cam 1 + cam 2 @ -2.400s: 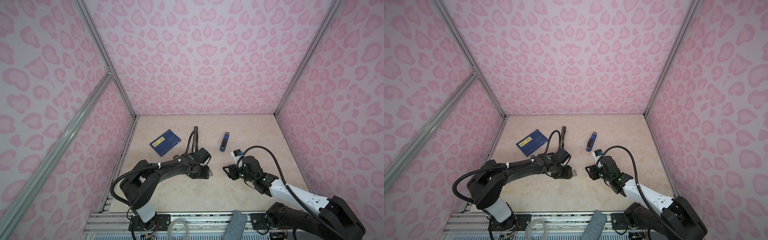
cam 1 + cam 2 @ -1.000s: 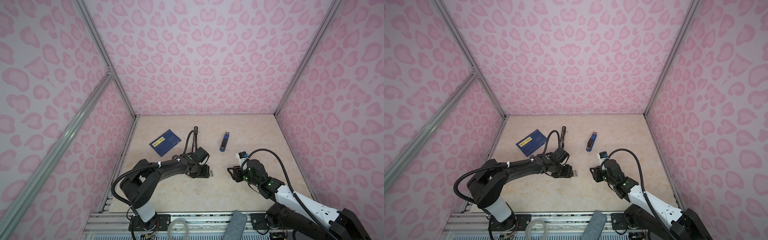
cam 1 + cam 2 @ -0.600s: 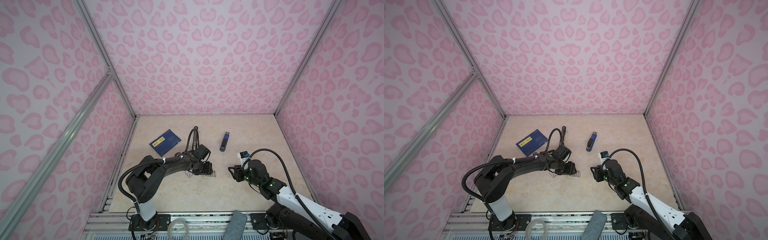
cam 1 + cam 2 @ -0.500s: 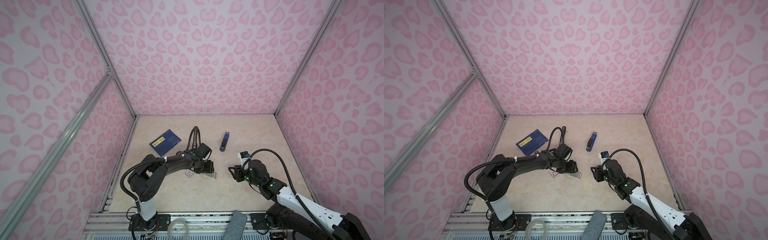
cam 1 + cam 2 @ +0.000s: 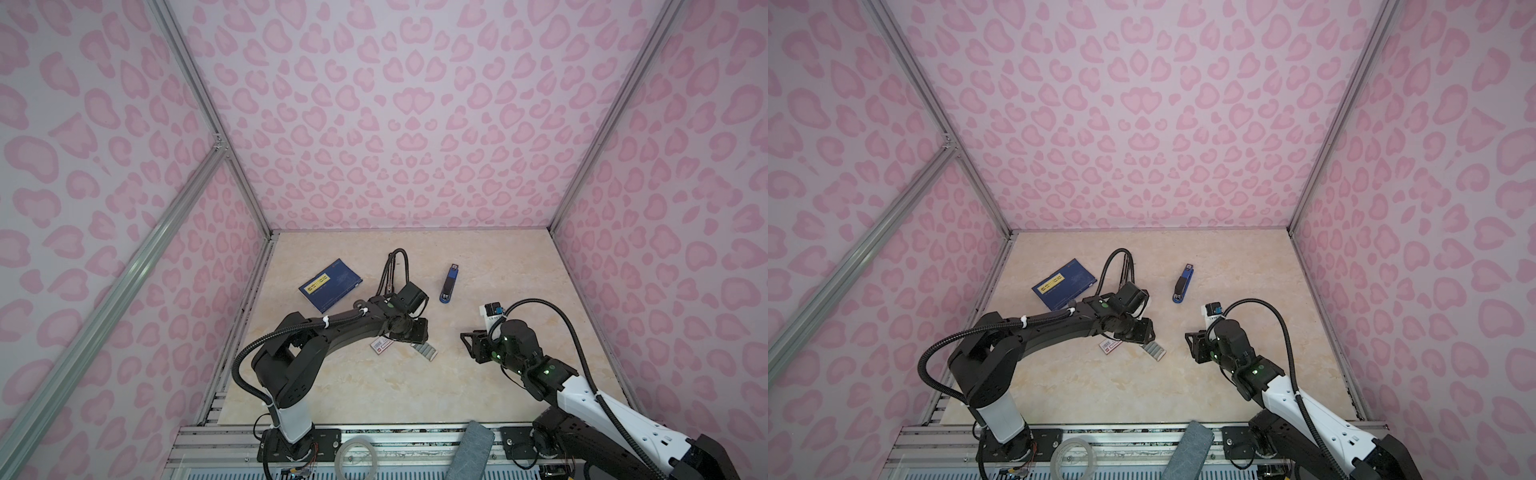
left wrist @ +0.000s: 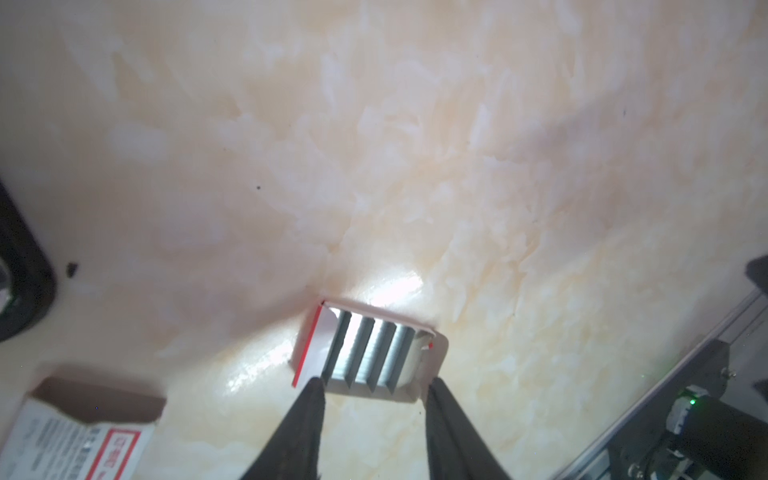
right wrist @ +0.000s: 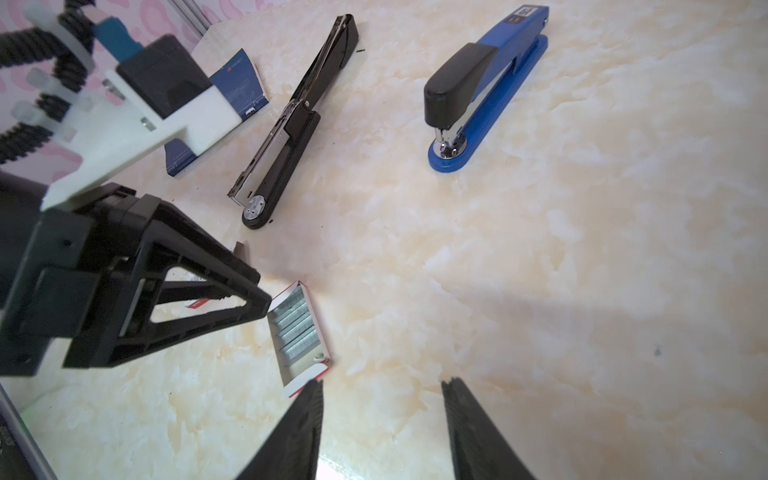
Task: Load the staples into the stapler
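The left jaws stand part open and empty above the table, just short of the staples. They lie in an open tray [image 6: 311,345] on the surface [image 6: 374,166]; right jaws gape empty nearby.

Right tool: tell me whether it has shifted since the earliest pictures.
Yes. Against the blue stapler, the right tool has drawn back slightly toward the right of a top view, farther from the staples.

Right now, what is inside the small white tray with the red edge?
The staples lie inside the tray, grey strips side by side. Whether more strips lie under them cannot be seen; the top layer covers that.
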`<action>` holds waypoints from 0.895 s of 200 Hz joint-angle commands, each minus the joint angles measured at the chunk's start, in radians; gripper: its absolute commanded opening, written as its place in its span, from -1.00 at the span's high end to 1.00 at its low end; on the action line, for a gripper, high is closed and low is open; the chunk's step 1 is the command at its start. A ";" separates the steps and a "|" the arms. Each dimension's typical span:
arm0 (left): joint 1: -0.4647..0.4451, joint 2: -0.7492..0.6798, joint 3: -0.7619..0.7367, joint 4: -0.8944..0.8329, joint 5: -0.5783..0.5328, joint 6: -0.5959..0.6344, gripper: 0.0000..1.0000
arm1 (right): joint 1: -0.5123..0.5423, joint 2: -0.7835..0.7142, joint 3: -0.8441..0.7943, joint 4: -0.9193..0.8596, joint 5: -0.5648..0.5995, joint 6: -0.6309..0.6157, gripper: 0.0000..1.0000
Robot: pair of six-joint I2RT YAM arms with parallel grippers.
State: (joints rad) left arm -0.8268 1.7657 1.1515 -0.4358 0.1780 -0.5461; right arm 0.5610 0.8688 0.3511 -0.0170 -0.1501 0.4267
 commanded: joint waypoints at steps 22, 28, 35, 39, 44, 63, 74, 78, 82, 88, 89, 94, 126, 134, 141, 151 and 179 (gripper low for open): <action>-0.058 0.007 0.023 -0.126 -0.117 0.080 0.38 | 0.000 0.028 0.012 0.020 -0.006 -0.003 0.00; -0.067 0.011 0.028 -0.132 -0.136 0.082 0.38 | 0.000 0.032 0.012 0.023 -0.008 -0.002 0.00; -0.076 0.017 0.035 -0.138 -0.152 0.087 0.38 | -0.001 0.034 0.012 0.027 -0.009 0.000 0.00; -0.081 0.021 0.039 -0.143 -0.160 0.089 0.39 | -0.001 0.035 0.012 0.027 -0.010 0.001 0.00; -0.085 0.029 0.048 -0.150 -0.166 0.089 0.39 | -0.002 0.035 0.012 0.028 -0.009 0.001 0.00; -0.102 0.049 0.072 -0.157 -0.168 0.090 0.41 | 0.000 0.030 0.012 0.025 -0.009 0.001 0.00; -0.114 0.059 0.084 -0.158 -0.167 0.093 0.41 | -0.001 0.027 0.010 0.019 -0.008 0.000 0.00; -0.117 0.065 0.090 -0.161 -0.168 0.095 0.41 | -0.002 0.026 0.009 0.018 -0.008 0.000 0.00; -0.121 0.072 0.095 -0.164 -0.169 0.095 0.41 | 0.000 0.024 0.008 0.017 -0.008 -0.002 0.00; -0.126 0.080 0.102 -0.169 -0.173 0.096 0.41 | -0.001 0.021 0.008 0.015 -0.006 -0.003 0.00; -0.127 0.082 0.103 -0.171 -0.173 0.096 0.41 | -0.001 0.021 0.007 0.016 -0.006 -0.002 0.00; -0.131 0.088 0.109 -0.172 -0.176 0.098 0.41 | -0.001 0.018 0.006 0.015 -0.006 -0.002 0.00; -0.152 0.123 0.135 -0.185 -0.191 0.105 0.41 | -0.003 0.005 -0.007 0.014 -0.003 0.002 0.00; -0.156 0.131 0.145 -0.189 -0.196 0.107 0.41 | -0.003 0.002 -0.010 0.014 -0.003 0.003 0.00; -0.161 0.136 0.154 -0.193 -0.201 0.109 0.42 | -0.003 0.000 -0.013 0.014 -0.003 0.004 0.00; -0.165 0.144 0.164 -0.198 -0.207 0.111 0.42 | -0.004 -0.005 -0.018 0.016 -0.002 0.007 0.00; -0.173 0.165 0.183 -0.204 -0.223 0.116 0.45 | -0.003 -0.020 -0.024 0.012 0.000 0.010 0.00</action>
State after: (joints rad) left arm -0.9951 1.9129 1.3163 -0.6117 -0.0158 -0.4450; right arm 0.5564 0.8585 0.3355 -0.0097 -0.1577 0.4274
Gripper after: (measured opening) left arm 0.282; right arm 0.500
